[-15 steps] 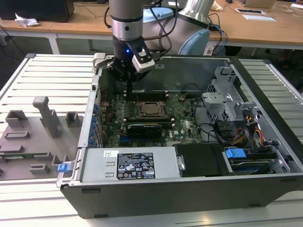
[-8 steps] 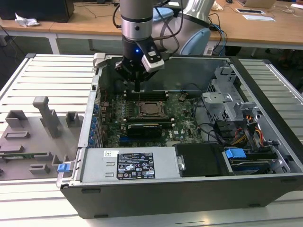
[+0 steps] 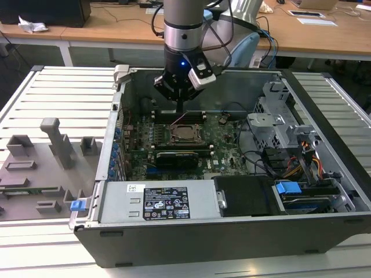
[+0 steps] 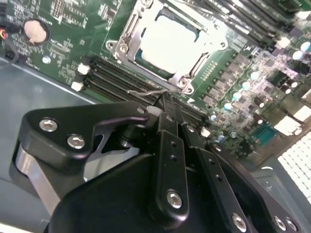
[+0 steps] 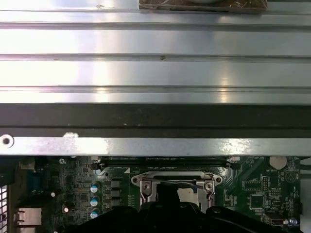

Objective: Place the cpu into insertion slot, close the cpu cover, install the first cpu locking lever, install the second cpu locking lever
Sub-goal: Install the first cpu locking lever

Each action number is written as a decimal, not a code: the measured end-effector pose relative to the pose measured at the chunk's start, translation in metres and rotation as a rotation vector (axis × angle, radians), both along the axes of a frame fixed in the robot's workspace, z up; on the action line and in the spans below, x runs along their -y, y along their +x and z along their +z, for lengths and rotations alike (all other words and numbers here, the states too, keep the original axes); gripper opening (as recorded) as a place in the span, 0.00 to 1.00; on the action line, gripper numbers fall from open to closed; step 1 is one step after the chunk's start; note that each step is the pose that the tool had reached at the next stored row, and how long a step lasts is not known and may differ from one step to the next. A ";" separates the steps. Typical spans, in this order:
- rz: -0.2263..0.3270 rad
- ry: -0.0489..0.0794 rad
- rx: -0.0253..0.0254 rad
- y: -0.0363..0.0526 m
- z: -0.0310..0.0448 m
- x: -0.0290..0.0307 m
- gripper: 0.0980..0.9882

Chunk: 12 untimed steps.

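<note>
On slatted metal table, open computer case; pincer pressed together near cpu cover; wooden desks behind.

One cpu, one cpu cover, one green motherboard, one computer case, one end effector.

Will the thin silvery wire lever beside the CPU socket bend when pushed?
Probably springy rather than stiff: the thin silvery wire lever is long and very slender. Its bare, shiny metal may slip under a push.
</note>
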<state>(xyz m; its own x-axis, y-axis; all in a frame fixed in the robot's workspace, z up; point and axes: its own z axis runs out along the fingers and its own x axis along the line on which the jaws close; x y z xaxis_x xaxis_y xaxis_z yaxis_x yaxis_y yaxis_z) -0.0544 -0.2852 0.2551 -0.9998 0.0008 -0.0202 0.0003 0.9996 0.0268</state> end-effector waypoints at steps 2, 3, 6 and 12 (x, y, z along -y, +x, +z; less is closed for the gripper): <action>0.003 0.006 0.0002 0.0000 -0.0005 0.0000 0.00; 0.004 0.006 0.0002 0.0000 -0.0008 0.0000 0.00; 0.023 0.006 0.0000 0.0010 -0.0031 0.0000 0.00; 0.043 0.006 -0.0001 0.0042 -0.0061 -0.0025 0.00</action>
<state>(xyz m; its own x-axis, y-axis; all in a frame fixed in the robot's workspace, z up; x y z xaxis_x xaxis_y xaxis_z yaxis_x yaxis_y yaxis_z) -0.0501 -0.2827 0.2490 -0.9989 -0.0421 -0.0202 -0.0428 0.9985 0.0328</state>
